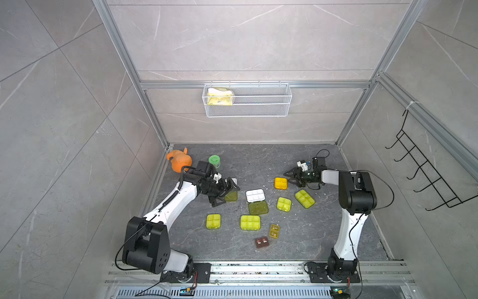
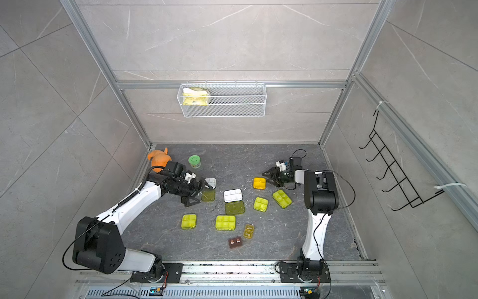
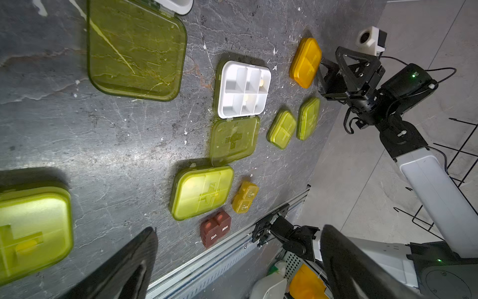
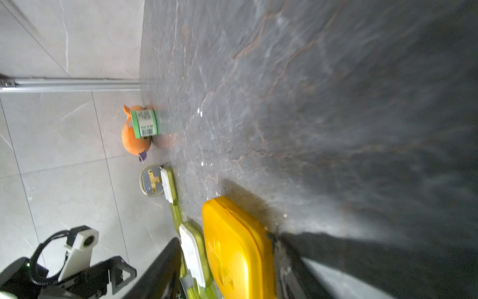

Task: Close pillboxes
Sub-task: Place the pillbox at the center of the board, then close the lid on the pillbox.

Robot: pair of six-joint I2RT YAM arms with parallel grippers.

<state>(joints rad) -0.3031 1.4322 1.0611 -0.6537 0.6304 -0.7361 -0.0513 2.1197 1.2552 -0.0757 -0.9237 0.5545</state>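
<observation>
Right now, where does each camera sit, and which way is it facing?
Top views: high above the arms' bases, looking down on the table, left gripper and right gripper.
Left wrist: on the left arm, facing across the table to the right arm; its fingers show.
Right wrist: on the right arm, low, facing the orange toy; orange pillbox between its fingers.
Shared: all show the orange pillbox.

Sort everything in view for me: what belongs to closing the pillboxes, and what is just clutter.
Job:
- open pillbox, mid-table
- second open pillbox
- four closed yellow-green pillboxes
- orange pillbox
- amber pillbox
- brown pillbox

Clutter:
- orange plush toy
- green-lidded jar
- wire basket
</observation>
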